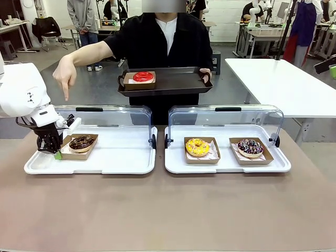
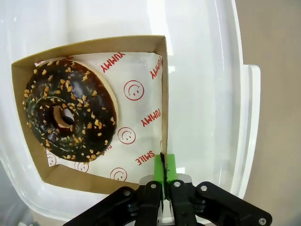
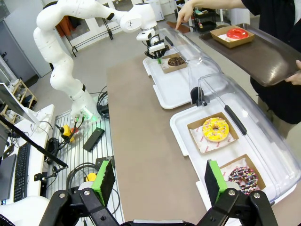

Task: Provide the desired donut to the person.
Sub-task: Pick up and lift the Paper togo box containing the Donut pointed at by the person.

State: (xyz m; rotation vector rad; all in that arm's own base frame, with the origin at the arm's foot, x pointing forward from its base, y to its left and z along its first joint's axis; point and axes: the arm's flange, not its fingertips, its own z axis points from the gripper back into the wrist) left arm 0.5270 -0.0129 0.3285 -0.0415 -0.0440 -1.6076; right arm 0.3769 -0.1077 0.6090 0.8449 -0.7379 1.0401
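On the left tray (image 1: 121, 157), near its outer end, the chocolate donut (image 2: 70, 110) is seated in its box (image 2: 94, 47). It is singled out by the person's pointing hand (image 1: 65, 73), whose finger is aimed straight down above it, so it is judged to be the desired one. The box's side wall is pinched edge-on by the left gripper (image 2: 164, 162), whose green pads are pressed together on the thin card. In this way the glaze and nuts are spared, and the wall can probably be used as a handle. The lid (image 1: 115, 113) is swung up behind, so the tray is open to the arm. A black tray (image 1: 173, 84) is held level by the person, one end gripped by the other hand (image 1: 206, 76). A red donut (image 1: 143, 76) is already boxed on it, and the bare space beside it is presumably meant for the next box. The yellow donut (image 1: 197, 147) and the sprinkled donut (image 1: 250, 147) are seen on the right tray (image 1: 226, 167). The right gripper (image 3: 160, 175) is poised high, spread wide and empty, well apart from the work.
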